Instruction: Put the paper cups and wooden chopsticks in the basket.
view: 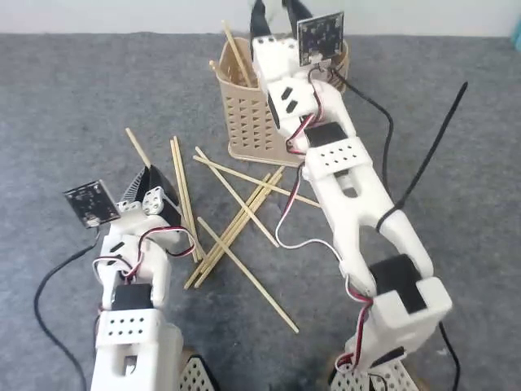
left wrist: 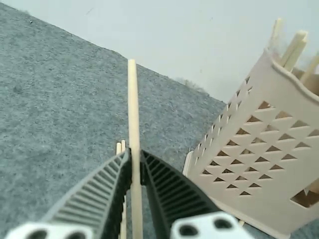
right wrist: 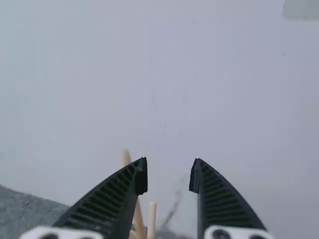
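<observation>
Chopsticks (view: 236,216): high view has a loose pile mid-table, a few more standing in the basket (view: 248,122) at the far edge, right hand (view: 278,15) over it. Left wrist view: left hand (left wrist: 134,155) clamped on one chopstick (left wrist: 132,99), basket alongside. Right wrist view: right hand parted, gripping nothing, stick tips (right wrist: 151,213) beyond it.

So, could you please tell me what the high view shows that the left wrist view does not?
The high view adds the left arm and right arm, the right one's end above the basket, and the scatter of loose chopsticks on the grey carpet. The left wrist view adds a close look at the left arm's jaws, shut on one chopstick, and the triangular shape of the basket's holes. Both share the basket with chopsticks standing in it, the held chopstick and the carpet.
</observation>
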{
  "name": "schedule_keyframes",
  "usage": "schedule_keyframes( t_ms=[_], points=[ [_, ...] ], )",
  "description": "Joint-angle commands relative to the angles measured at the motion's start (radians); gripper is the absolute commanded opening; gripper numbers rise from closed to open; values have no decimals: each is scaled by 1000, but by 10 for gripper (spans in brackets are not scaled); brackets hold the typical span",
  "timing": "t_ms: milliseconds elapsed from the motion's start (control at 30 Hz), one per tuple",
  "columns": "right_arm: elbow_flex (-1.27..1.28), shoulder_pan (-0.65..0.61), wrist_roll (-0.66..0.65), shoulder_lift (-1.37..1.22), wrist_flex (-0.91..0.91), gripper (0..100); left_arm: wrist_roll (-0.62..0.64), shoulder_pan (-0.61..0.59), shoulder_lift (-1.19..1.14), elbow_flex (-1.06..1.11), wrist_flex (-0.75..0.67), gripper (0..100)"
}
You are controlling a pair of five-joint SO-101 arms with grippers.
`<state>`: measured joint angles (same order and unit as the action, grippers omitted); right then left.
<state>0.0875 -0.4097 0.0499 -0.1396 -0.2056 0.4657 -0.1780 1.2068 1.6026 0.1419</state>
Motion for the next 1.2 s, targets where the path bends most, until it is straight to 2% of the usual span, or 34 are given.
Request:
schedule_keyframes(
  t_ms=[0, 100, 300, 433, 533, 600, 933, 1167],
  points=[
    [55, 15, 12, 232, 122, 138, -8, -2, 21, -13, -31, 13],
    [172, 13, 20, 423, 320, 137, -32, -2, 21, -13, -31, 13],
    [427, 31, 210, 816, 591, 136, -49, -6, 21, -13, -28, 13],
    [594, 48, 221, 1050, 733, 132, -49, -9, 23, -16, -26, 13],
    [746, 50, 216, 1207, 805, 69, -44, -23, 23, -31, -25, 13],
    [873, 50, 215, 1305, 820, 8, -41, -38, 23, -48, -23, 13],
    [1410, 42, 213, 1629, 800, 22, -43, -31, 23, -193, -29, 13],
    [1547, 42, 123, 1672, 702, 27, -49, 133, 21, -444, -29, 13]
  ],
)
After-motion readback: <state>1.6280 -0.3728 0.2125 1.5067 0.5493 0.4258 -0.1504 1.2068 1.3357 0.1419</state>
